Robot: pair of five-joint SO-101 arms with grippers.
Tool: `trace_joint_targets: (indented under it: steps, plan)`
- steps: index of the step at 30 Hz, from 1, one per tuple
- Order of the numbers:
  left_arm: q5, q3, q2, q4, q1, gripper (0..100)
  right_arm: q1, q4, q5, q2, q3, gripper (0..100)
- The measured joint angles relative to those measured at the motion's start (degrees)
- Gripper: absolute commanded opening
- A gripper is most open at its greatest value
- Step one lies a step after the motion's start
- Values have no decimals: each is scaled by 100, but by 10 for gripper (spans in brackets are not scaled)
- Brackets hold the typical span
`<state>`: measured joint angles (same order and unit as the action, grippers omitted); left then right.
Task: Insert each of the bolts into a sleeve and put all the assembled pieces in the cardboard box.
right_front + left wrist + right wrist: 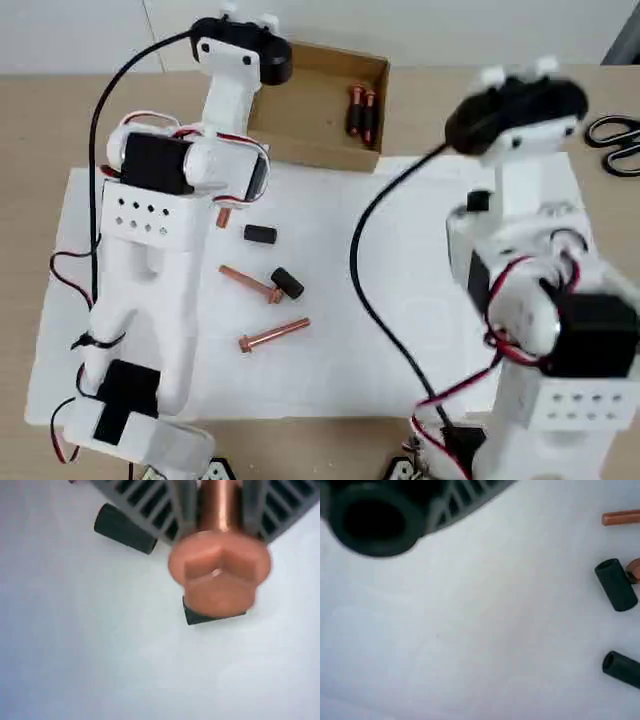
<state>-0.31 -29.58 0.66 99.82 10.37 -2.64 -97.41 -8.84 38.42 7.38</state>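
Between the ribbed grey fingers (182,505) of my left gripper (217,507) I hold a copper bolt (218,575), clamped on its shank, the hexagonal head pointing towards my left wrist camera. Seen from above, this bolt hangs just beside a loose black sleeve (260,234) lying on the sheet. A second sleeve (287,283) lies a little nearer my bases, touching the head of a flat-lying bolt (245,277). Another loose bolt (273,335) lies alone, nearer still. My right gripper (385,505) is closed on its own held sleeve (372,520). I carry it above the sheet with its open bore facing my wrist camera, well apart from the pieces lying there. At the far edge of the sheet sits the cardboard box (300,135). Two assembled pieces (361,110) lie side by side inside it, against its right wall. My left arm's upper end overlaps the box's left corner in the high view. A pair of scissors (615,140) rests on the bare wooden table (30,120), off the sheet beyond my right arm.
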Motion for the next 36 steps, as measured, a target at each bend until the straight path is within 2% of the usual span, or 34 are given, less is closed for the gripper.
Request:
trace_joint_targets:
  steps: [6, 12, 16, 19, 23, 29, 36]
  plan:
    - [369, 0, -62, 0, 0, 6, -70, 1591, 79, 826, -1960, 4]
    - [738, 0, -62, 0, 0, 6, -519, 4149, 712, 1943, -4809, 4]
    - [1029, 0, -62, 0, 0, 6, -756, 5899, 738, 2673, -6673, 4]
    - [1319, 0, -70, -53, 88, 6, -897, 6804, 659, 3138, -7675, 4]
    - [1635, 0, -299, -246, 352, 6, -1020, 7341, 642, 3420, -8316, 4]
    - [1749, 44, -1547, -264, 1081, 6, -1046, 7429, 642, 3473, -8519, 4]
    - [2127, 923, -2699, -360, 1108, 6, -1266, 7429, 642, 3490, -8519, 4]
